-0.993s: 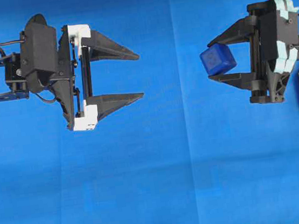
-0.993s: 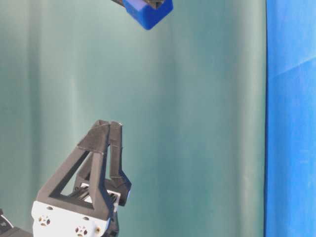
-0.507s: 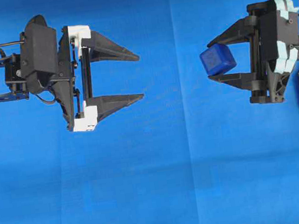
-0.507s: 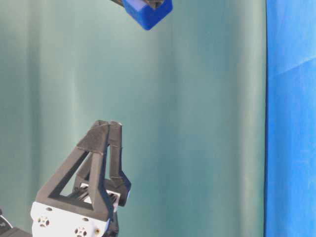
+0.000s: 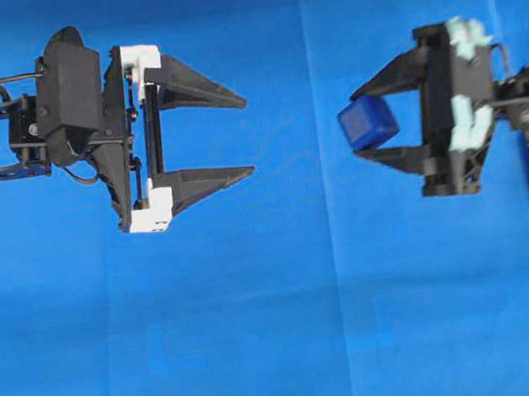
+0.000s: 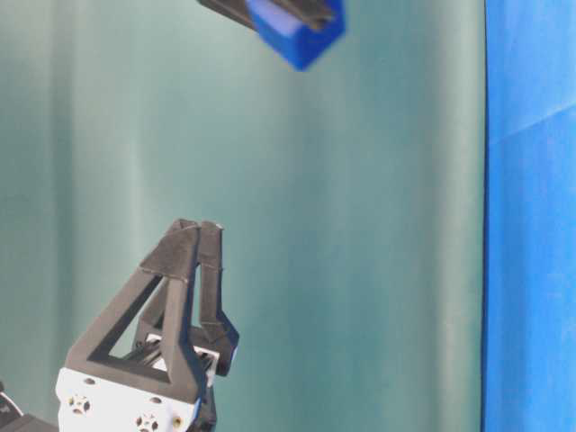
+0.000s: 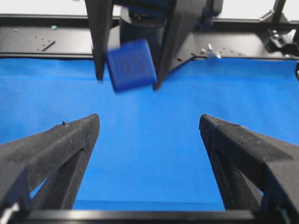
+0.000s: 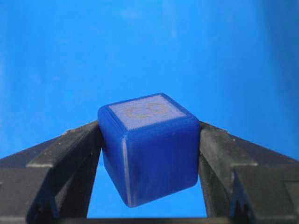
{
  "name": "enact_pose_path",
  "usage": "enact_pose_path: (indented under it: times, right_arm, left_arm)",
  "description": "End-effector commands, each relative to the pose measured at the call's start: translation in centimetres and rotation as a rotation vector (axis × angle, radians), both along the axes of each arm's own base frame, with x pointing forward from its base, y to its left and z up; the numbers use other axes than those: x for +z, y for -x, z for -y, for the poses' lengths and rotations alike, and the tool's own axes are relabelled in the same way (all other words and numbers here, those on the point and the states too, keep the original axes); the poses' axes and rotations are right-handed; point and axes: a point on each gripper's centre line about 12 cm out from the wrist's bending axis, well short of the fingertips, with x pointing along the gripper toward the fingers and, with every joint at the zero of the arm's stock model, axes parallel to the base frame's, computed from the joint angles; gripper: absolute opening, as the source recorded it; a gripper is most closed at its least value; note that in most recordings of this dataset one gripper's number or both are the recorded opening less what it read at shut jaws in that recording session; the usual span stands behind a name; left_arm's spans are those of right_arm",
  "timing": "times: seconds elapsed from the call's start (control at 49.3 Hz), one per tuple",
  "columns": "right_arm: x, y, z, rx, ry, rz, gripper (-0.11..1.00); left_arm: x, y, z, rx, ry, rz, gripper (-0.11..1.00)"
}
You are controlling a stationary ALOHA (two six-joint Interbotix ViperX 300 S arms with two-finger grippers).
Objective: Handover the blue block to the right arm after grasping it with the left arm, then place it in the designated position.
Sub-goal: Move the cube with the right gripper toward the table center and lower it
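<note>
The blue block (image 5: pixel 367 123) is seen as a small dark-blue cube with rounded edges and a smooth, slightly glossy surface; a faint pale marking is borne on one face, shown uppermost in the right wrist view (image 8: pixel 148 154); the block is clamped between the two pointed black fingers of the right gripper (image 5: pixel 363 123), near their tips, and is held tilted, clear of the cloth (image 5: pixel 281 331). The right gripper is noted as matt black with pale teal patches on its body; its outline is slightly blurred in the overhead view. The left gripper (image 5: pixel 247 132) is found with its fingers spread wide apart and nothing between them; its fingers are black, triangular and open-framed, with white plastic brackets at their base. The two grippers are set facing each other, well apart; in the left wrist view the block (image 7: pixel 131 65) is seen ahead of the left fingers, beyond their tips. The counter is covered by a bright-blue cloth marked by faint fold lines.
</note>
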Motion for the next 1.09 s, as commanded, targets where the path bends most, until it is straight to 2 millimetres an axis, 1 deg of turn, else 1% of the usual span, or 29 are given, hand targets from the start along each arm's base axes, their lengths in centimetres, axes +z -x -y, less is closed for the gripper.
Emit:
enact_pose_path:
  times: [0.0,0.162,0.263,0.588,0.851,1.074]
  right_arm:
    - [-0.6,-1.0,-0.5,0.029,-0.014,0.014,0.52]
    - [-3.1,-2.9,-1.0,0.052,-0.057,-0.004,0.52]
    - [-4.8,-4.0,-0.9,0.060,-0.075,-0.021,0.52]
    - [-9.3,-7.1,-0.7,0.110,-0.142,-0.002,0.52]
    - [-12.2,-9.2,-0.3,0.119,-0.173,-0.016,0.52]
    - [-14.6,-10.5,0.4,0.105,-0.193,-0.042,0.52]
  left_arm:
    - [1.5,0.1,0.1,-0.002,-0.003,0.043,0.93]
    - [1.5,0.2,0.1,-0.002,-0.003,0.043,0.93]
    - [1.6,0.2,0.1,-0.002,-0.003,0.044,0.93]
    - [1.5,0.2,0.1,-0.003,-0.003,0.043,0.93]
    - [1.4,0.3,0.1,-0.003,-0.003,0.040,0.93]
    - [1.4,0.4,0.1,-0.003,-0.003,0.040,0.93]
